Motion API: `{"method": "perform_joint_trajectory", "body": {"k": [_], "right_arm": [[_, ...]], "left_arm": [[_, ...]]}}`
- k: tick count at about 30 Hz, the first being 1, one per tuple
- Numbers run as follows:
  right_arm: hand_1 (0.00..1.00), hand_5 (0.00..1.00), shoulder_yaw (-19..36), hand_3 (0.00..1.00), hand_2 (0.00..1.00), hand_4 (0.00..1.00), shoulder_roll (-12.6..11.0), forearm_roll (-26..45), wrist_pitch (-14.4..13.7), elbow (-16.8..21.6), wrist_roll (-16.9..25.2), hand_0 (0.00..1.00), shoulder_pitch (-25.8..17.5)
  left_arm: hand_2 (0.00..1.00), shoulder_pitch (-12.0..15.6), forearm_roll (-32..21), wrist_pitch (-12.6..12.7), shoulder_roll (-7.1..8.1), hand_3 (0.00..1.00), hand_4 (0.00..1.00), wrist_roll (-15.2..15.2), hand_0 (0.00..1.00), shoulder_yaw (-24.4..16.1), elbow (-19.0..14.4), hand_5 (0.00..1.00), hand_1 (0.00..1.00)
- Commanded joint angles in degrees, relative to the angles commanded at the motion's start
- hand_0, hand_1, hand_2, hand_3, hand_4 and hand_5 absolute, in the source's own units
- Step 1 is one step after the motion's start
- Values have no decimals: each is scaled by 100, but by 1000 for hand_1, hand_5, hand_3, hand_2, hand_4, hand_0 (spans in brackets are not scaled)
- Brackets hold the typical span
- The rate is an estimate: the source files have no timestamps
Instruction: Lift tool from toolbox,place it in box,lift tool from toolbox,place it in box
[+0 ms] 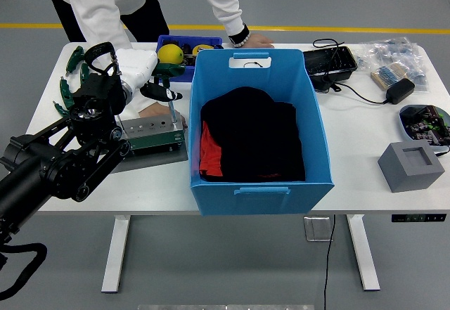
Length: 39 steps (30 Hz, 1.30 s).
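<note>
One blue box (259,183), holding dark and red cloth, stands mid-counter (351,155). One small blue toolbox (184,43) sits just beyond its far-left corner, with two yellow items inside. One left hand (137,67) hovers near the toolbox; I cannot tell whether its fingers hold anything. A green metal fixture (151,131) lies beneath. One person's hand (254,40) rests on the far edge. A grey block (410,166) sits right.

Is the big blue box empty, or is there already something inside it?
Not empty. The blue box holds dark black fabric covering most of its floor, with a red piece showing at its left side. No tool is visible inside.
</note>
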Motion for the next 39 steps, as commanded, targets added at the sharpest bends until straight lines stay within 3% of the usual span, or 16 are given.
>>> {"method": "perform_joint_trajectory", "body": {"k": [2,3,14,16,25,32,39], "right_arm": [[686,704,-6,595,748,809,0,6,0,0,1,700,-2],[686,704,-13,594,748,809,0,12,0,0,3,700,-3],[685,704,-41,594,748,809,7,34,-7,0,7,700,-33],[685,704,-39,593,748,808,8,24,-7,0,3,700,-40],[686,704,-11,593,748,808,19,-12,-15,0,-10,700,-64],[686,703,-29,593,748,809,13,25,-14,0,0,700,-40],[685,703,-34,593,748,809,8,54,-13,0,12,701,-19]], "left_arm": [[213,7,0,78,-5,261,998,-8,285,5,39,653,201],[172,11,-3,126,-8,201,998,-14,256,11,60,648,154],[130,60,-157,448,-32,157,998,-98,233,103,114,646,100],[92,68,-166,506,-29,107,998,-113,219,117,122,638,72],[68,97,-180,993,-5,84,998,-186,221,181,148,621,48],[36,74,-258,1540,11,43,998,-233,195,194,196,623,17],[6,31,-311,1678,31,19,977,-321,157,197,196,643,2]]}}
